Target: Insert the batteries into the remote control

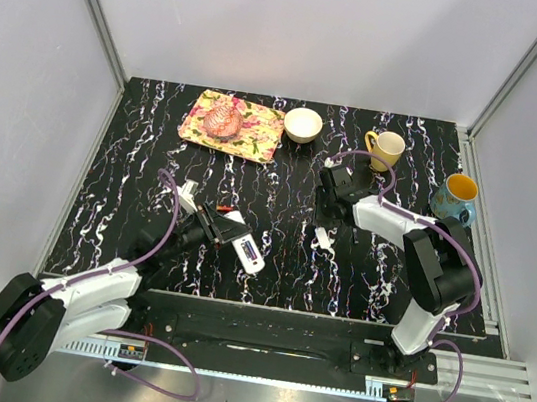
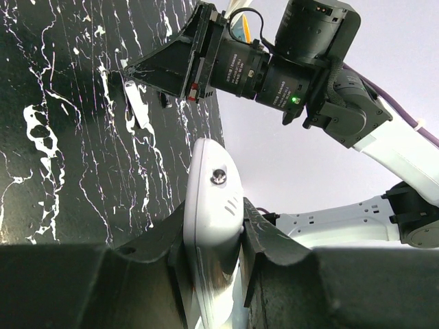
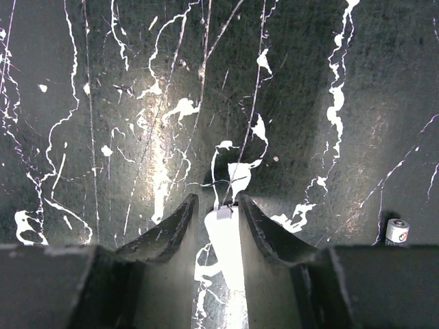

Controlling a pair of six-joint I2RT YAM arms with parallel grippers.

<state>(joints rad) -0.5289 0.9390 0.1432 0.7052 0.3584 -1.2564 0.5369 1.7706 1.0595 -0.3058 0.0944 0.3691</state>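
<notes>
My left gripper [image 1: 227, 229] is shut on the white remote control [image 1: 249, 252] and holds it by one end. Its slot face, with reddish and blue marks, points up. In the left wrist view the remote [image 2: 209, 164] sits clamped between the fingers. My right gripper [image 1: 327, 218] points down at the small white cover piece [image 1: 324, 238]. In the right wrist view its jaws stand close on either side of the cover [image 3: 226, 236], which lies against the table. One battery [image 3: 396, 231] with a silver end lies on the table to the right of it. The other batteries do not show clearly.
At the back of the black marbled table are a floral tray [image 1: 258, 134] with a pink object, a white bowl [image 1: 303, 123] and a yellow mug [image 1: 385, 150]. A blue mug [image 1: 454, 196] stands at the right edge beside the right arm's elbow.
</notes>
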